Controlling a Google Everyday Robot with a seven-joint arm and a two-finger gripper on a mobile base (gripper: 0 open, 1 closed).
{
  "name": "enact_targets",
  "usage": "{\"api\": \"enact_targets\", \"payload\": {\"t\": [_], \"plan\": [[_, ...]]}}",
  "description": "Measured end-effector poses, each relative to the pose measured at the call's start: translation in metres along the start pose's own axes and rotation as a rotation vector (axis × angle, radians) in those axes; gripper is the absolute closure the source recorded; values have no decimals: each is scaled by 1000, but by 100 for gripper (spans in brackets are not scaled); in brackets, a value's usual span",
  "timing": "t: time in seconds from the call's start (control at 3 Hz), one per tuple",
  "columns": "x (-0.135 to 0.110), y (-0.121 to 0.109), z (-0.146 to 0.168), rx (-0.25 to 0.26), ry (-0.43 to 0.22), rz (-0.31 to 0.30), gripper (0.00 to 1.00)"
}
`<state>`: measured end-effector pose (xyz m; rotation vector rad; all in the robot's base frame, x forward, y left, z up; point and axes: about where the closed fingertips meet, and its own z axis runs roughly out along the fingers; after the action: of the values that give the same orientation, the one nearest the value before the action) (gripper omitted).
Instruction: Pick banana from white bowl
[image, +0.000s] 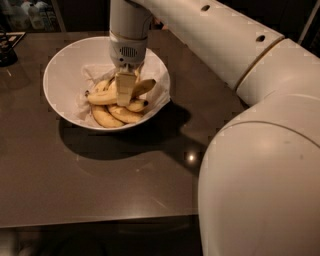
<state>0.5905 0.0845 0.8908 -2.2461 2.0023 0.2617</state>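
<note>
One bowl (52, 85), one claw (124, 98) and one arm (215, 37) are in view, and at least four bananas lie in a heap in the bowl (the exact count is hard to make out where they overlap). The bowl is white, round, deep and smooth, and sits on a dark brown table (100, 190) with a glossy top that shows a small bright glint. Crumpled white paper (91, 75) lines the bowl under the fruit. The arm is made of thick, rounded, cream-white shells, and it narrows to a grey vented wrist above the bowl.

The banana (102, 98) is the long, almost straight yellow one, lying roughly level across the top of the heap. Its dark left tip is near the paper. The claw points straight down into the bowl and meets the banana at about mid-length, covering that part. Shorter curved bananas lie just in front of it and below. Whether the claw grips the banana cannot be told.
</note>
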Motion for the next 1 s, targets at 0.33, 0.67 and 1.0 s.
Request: {"api": "enact_targets", "payload": {"t": [0.33, 0.67, 1.0], "plan": [[4, 2, 4, -6, 3, 2, 80], [4, 2, 4, -5, 3, 2, 99], [-1, 3, -3, 34, -29, 0, 100]]}}
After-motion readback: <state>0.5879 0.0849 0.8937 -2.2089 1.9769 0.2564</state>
